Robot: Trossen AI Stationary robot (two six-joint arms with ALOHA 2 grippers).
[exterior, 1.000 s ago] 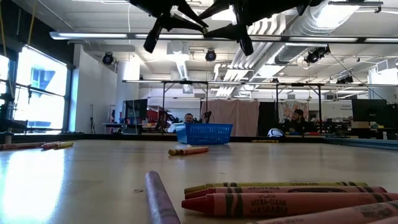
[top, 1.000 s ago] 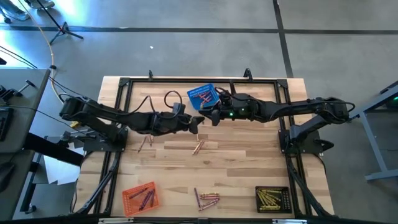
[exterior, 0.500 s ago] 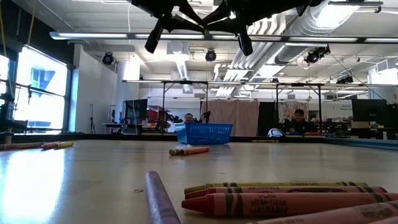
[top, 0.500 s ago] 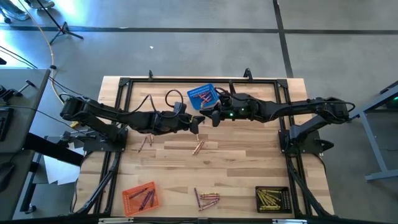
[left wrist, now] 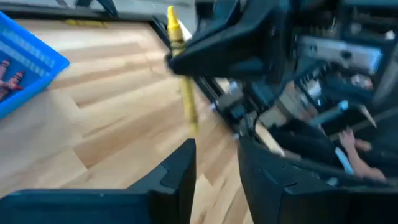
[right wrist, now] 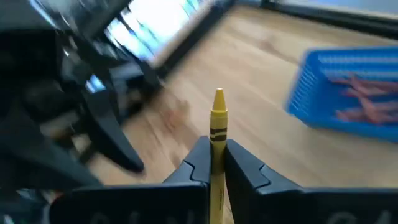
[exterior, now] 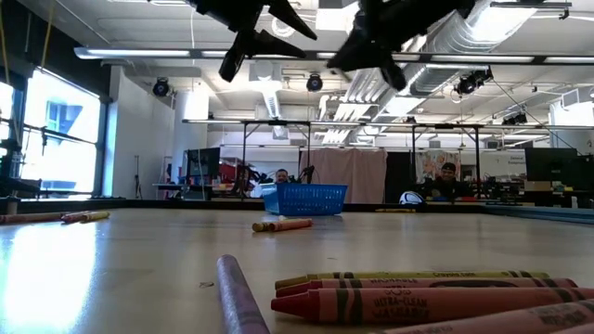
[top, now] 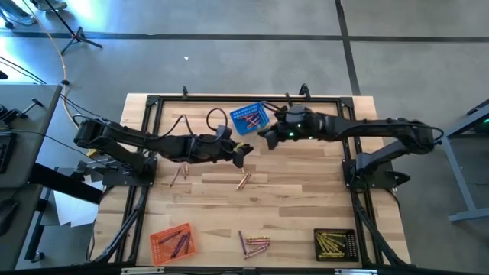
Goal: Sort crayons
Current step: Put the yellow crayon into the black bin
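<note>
Lying nearest in the low view: a cluster of crayons [exterior: 418,295] on the worktop [exterior: 139,260], one wrapper reading "ULTRA-CLEAN WASHABLE", other print too small to make out. Sitting along the near edge in the high view: orange basket [top: 173,242] with purple crayons, a loose bunch of crayons [top: 254,244], black basket [top: 335,244] filled with yellow crayons. Resting mid-worktop: an orange pair [top: 243,182] and three loose crayons [top: 178,176] nearer the left arm, bare wood between them and the near row.

Hanging above the middle, well clear of the surface: left tool [top: 243,153], fingers spread and gripping nothing; right tool [top: 266,135] just beside it, apart, fingers pressed together and pinching a yellow crayon [right wrist: 217,140] upright, tip sticking out past the fingertips. Showing also in the left wrist view: that yellow crayon [left wrist: 181,74] clamped in the opposite tool.

Standing beyond, near the far edge: blue basket [top: 250,118] with reddish crayons inside, a black cable looping beside it. Framing the worktop: a black metal frame [top: 149,103]. Sitting far behind in the room: two people at tables.
</note>
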